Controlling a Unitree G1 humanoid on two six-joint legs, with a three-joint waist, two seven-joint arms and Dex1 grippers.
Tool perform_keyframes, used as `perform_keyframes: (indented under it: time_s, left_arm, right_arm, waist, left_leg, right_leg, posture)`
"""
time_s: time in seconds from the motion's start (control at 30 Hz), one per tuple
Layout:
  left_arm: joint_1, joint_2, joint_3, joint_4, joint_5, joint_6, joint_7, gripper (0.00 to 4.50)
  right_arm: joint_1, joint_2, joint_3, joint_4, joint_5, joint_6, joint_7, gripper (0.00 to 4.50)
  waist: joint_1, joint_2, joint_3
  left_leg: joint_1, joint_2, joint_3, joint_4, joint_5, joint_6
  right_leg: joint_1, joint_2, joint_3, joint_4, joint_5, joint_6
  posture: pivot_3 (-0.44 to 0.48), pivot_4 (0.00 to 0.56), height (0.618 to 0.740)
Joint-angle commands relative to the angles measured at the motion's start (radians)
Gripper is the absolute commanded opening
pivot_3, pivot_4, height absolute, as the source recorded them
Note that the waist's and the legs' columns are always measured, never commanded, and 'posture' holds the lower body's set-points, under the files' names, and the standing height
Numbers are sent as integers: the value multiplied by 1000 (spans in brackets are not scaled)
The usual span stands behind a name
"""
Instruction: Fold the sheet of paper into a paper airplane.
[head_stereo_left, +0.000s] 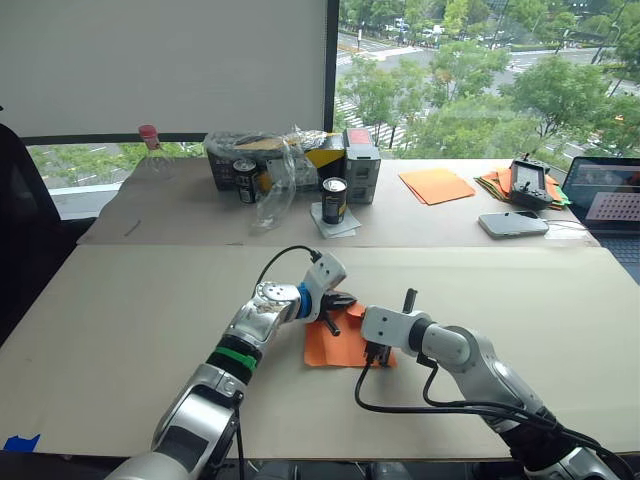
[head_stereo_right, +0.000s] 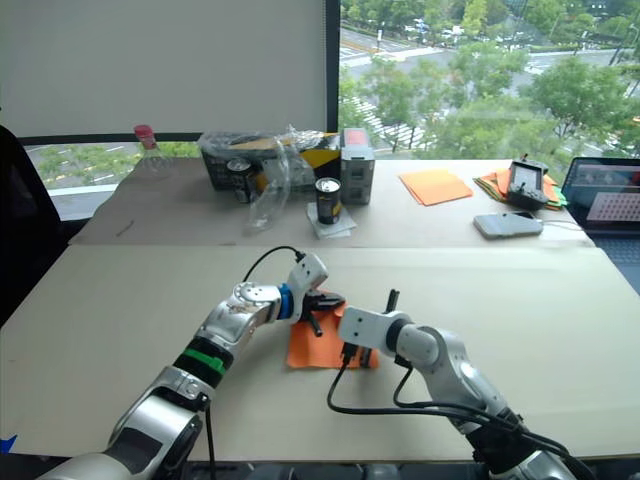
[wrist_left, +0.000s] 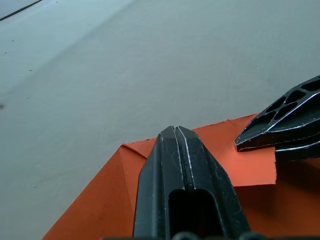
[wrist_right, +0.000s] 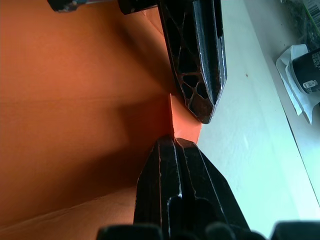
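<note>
The two head views look forward and down over the pale cardboard-covered table (head_stereo_left: 120, 330) toward the window, sharing almost the same scene (slightly offset sideways). Each wrist view sits very close, low over the creased bright orange paper sheet (wrist_left: 100, 200), looking along its own black fingers (wrist_right: 180, 200); both share that sheet.

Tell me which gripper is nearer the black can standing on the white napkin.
Left. The left gripper sits at the far edge of the sheet of paper, the side toward the black can. The right gripper is at the folded flap, a little farther from the can.
</note>
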Motion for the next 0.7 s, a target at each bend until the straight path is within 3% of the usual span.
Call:
perform_keyframes:
  time_s: [0.03, 0.1, 0.33, 0.5, 0.7]
  left_arm:
    - [-13, -6, -25, 3, 29, -29, -12, 0]
    - [1, 4, -53, -1, 58, -27, -7, 0]
    - [22, 24, -58, -9, 71, -22, -14, 0]
    - [23, 19, -43, -2, 66, -18, -5, 0]
    - [22, 14, 5, -23, 47, 32, 38, 0]
  right_arm:
    - [15, -5, 6, -18, -15, 2, 32, 32]
    - [18, 8, -23, -73, 21, 52, 59, 32]
    - [17, -2, -208, -399, 177, 471, 200, 2290]
    - [-23, 121, -320, -382, 275, 642, 116, 2290]
    - [-47, 244, -299, -270, 311, 705, 3, 348]
  waist:
    - [0, 0, 0]
    - [0, 0, 0]
    - [1, 0, 0]
    - [0, 0, 0]
    - [-2, 0, 0]
  left_leg:
    - [0, 0, 0, 0, 0, 0]
    - [0, 0, 0, 0, 0, 0]
    - [-1, 0, 0, 0, 0, 1]
    - [0, 1, -1, 0, 0, 1]
    - [0, 0, -1, 0, 0, 0]
  right_leg:
    - [0, 0, 0, 0, 0, 0]
    - [0, 0, 0, 0, 0, 0]
    - [0, 0, 0, 0, 0, 0]
    - [1, 0, -1, 0, 0, 0]
    - [0, 0, 0, 0, 0, 0]
  posture:
    - [0, 150, 670]
    - [0, 150, 670]
    - [0, 150, 670]
    - [0, 150, 670]
    - [0, 150, 670]
